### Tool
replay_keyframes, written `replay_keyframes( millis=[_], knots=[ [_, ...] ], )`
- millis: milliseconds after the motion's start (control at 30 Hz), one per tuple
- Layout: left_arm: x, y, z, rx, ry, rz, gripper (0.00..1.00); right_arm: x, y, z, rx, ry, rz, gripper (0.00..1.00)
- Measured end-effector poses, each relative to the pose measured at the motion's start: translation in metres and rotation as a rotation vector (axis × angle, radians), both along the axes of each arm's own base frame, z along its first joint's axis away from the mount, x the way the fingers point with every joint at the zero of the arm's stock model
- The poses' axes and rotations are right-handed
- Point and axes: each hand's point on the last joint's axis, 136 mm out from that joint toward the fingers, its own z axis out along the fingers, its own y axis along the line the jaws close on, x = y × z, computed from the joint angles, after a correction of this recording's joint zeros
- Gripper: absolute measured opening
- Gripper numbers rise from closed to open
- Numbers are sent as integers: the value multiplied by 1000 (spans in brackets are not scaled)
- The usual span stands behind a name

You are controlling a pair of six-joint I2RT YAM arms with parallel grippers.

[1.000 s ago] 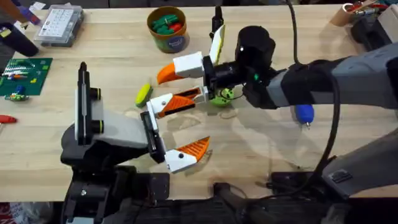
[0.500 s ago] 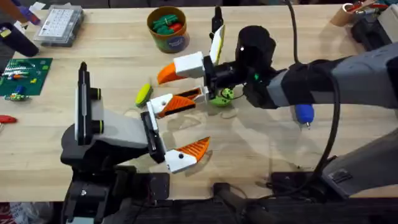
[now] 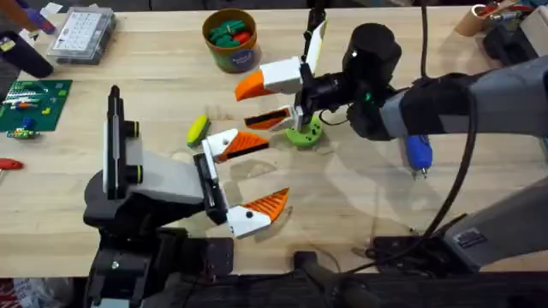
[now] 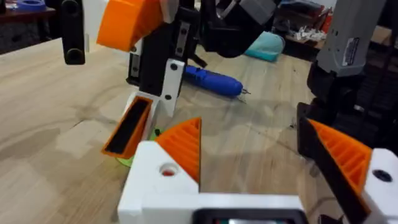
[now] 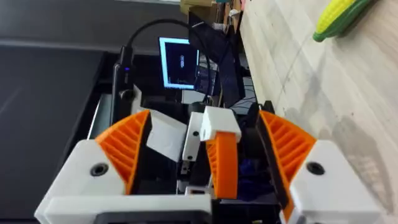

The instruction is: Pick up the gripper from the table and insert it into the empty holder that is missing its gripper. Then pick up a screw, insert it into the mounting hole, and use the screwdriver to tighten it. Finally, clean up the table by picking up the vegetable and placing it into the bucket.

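Note:
My right gripper (image 3: 251, 103) lies on its side above the table (image 3: 360, 201), jaws open, one finger above the other. The upper finger (image 3: 270, 79) carries an orange pad. The orange gripper (image 3: 267, 117) (image 4: 130, 127) hangs tilted from the lower white holder (image 4: 168, 81). My left gripper (image 3: 272, 169) (image 4: 249, 124) stands open and empty just in front. The blue screwdriver (image 3: 418, 154) (image 4: 214, 81) lies on the table under the right arm. A corn cob, the vegetable (image 3: 197, 128) (image 5: 342, 15), lies left of the grippers. The bucket (image 3: 231, 38) stands at the back.
A lime-green round piece (image 3: 304, 133) rests on the table under the right gripper. The bucket holds green and red items. A clear parts box (image 3: 81, 34) and a green circuit board (image 3: 34, 103) sit at the far left. A red tool (image 3: 7, 162) lies at the left edge.
The right gripper has moved back and to the right, away from the left gripper, and the orange gripper went with it. The left arm and the green piece stayed put.

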Motion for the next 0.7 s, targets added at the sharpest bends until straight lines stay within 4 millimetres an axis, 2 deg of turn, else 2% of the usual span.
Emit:
replay_keyframes(
  millis=[233, 433, 700],
  knots=[
    [0, 0, 0, 0, -1, 0, 986, -1, -18, 11, 13, -24, -25, 997],
    [0, 0, 0, 0, 0, 0, 987, -11, -42, -4, -1, 9, -50, 997],
    [0, 0, 0, 0, 0, 0, 986, -26, -47, -8, 3, 1, 1, 997]
  ],
)
